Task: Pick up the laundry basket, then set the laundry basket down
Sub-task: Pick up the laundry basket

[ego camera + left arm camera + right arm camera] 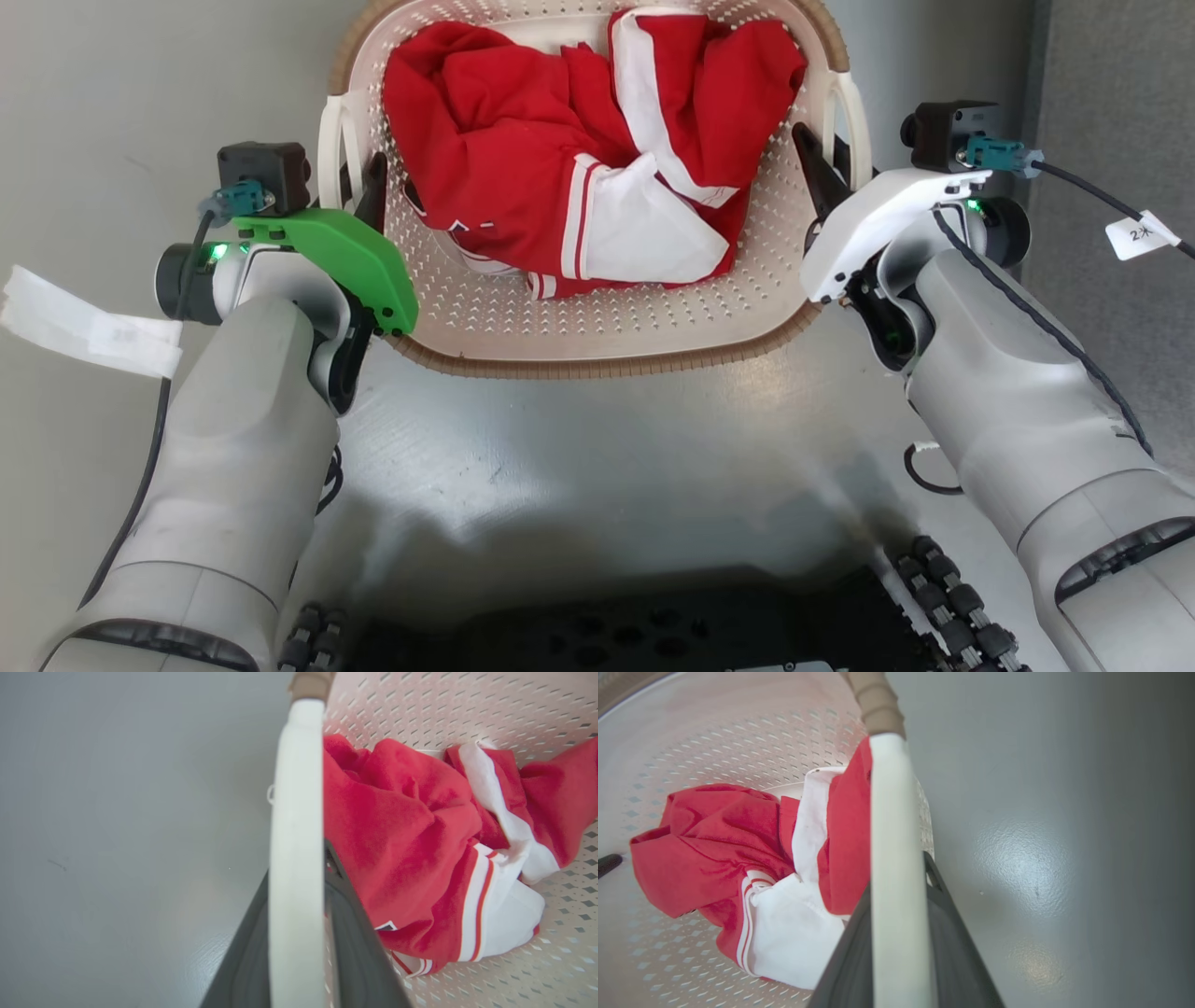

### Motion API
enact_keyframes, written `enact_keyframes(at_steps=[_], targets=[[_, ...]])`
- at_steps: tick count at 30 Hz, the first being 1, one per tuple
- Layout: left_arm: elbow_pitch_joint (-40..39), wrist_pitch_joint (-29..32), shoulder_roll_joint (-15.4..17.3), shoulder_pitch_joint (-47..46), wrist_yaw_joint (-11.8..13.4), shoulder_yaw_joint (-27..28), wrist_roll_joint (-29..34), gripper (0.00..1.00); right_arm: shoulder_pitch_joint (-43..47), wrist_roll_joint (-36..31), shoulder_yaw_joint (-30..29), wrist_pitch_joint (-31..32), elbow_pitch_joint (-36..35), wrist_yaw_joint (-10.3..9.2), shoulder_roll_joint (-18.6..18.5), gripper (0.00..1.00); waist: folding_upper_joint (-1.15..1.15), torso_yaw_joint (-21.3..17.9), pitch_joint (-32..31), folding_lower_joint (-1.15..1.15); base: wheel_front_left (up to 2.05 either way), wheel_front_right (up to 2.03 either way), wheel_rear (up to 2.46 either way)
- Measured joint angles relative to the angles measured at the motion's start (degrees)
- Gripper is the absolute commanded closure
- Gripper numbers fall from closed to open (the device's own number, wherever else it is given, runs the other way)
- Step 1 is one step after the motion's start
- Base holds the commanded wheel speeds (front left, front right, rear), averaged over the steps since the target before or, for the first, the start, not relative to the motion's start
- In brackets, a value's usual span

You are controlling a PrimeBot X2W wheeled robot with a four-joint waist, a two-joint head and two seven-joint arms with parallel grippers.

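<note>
Stiff, probably light laundry basket holding a red garment, on or just above the floor before us. Our left end effector and right end effector each pinch a side handle, the sensible hold.

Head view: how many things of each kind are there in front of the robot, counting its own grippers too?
laundry basket: 1
heap of red and white clothing inside it: 1 (how many garments it holds cannot be told)
grippers: 2, the left gripper and the right gripper, one at each side of the basket
Total: 4
</note>
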Motion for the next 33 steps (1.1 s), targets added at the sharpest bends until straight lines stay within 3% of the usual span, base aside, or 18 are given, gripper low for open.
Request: enact_keyframes(at_steps=[10,33], targets=[[1.97,0.90,0.35,0.04,0.00,-2.50,-4.26,1.00,0.30,4.94,3.61,0.69,0.45,-0.05,-0.33,1.00,0.00,-0.10,-5.45,0.00,0.00,0.00,0.00],[3.94,8.66,0.45,5.54,0.00,-8.36,-14.56,1.00,2.92,10.65,8.82,10.96,5.04,-0.07,-0.15,1.00,0.00,-1.67,-21.84,-0.01,0.00,0.00,0.00]])
